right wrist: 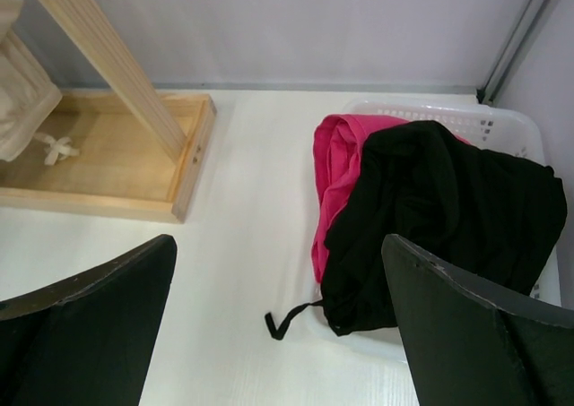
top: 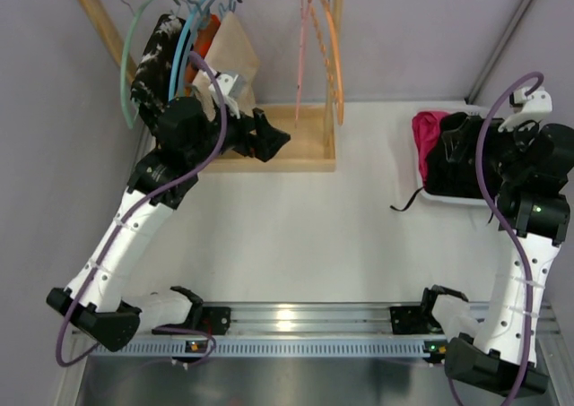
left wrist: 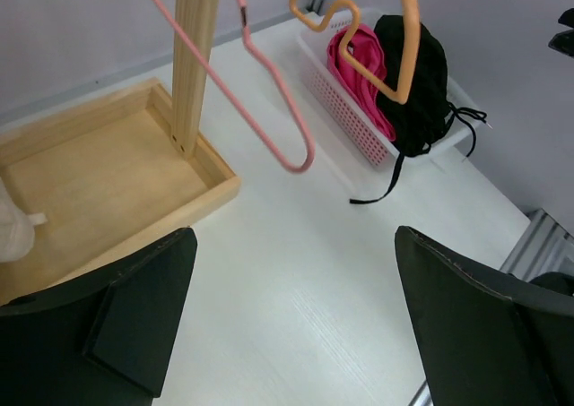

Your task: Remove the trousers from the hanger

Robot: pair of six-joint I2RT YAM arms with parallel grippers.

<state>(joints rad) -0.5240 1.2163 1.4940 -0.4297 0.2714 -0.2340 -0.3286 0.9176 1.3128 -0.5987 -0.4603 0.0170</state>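
Note:
The magenta-pink trousers [top: 429, 133] and the black trousers [top: 453, 168] lie heaped in a white basket [top: 430, 194] at the right. They also show in the right wrist view, pink [right wrist: 336, 168] and black [right wrist: 439, 218], and in the left wrist view, pink [left wrist: 359, 70] and black [left wrist: 417, 74]. A black drawstring [right wrist: 291, 316] trails onto the table. A pink hanger [top: 300, 56] and an orange hanger [top: 334, 56] hang bare on the rail. My left gripper [left wrist: 296, 334] is open and empty, above the table by the rack's base. My right gripper [right wrist: 278, 334] is open and empty, above the basket's left side.
A wooden rack with a tray base [top: 305, 151] stands at the back left. Green and blue hangers [top: 184, 47] on its rail carry other garments, patterned black-white, orange and beige. Walls close in on the left and right.

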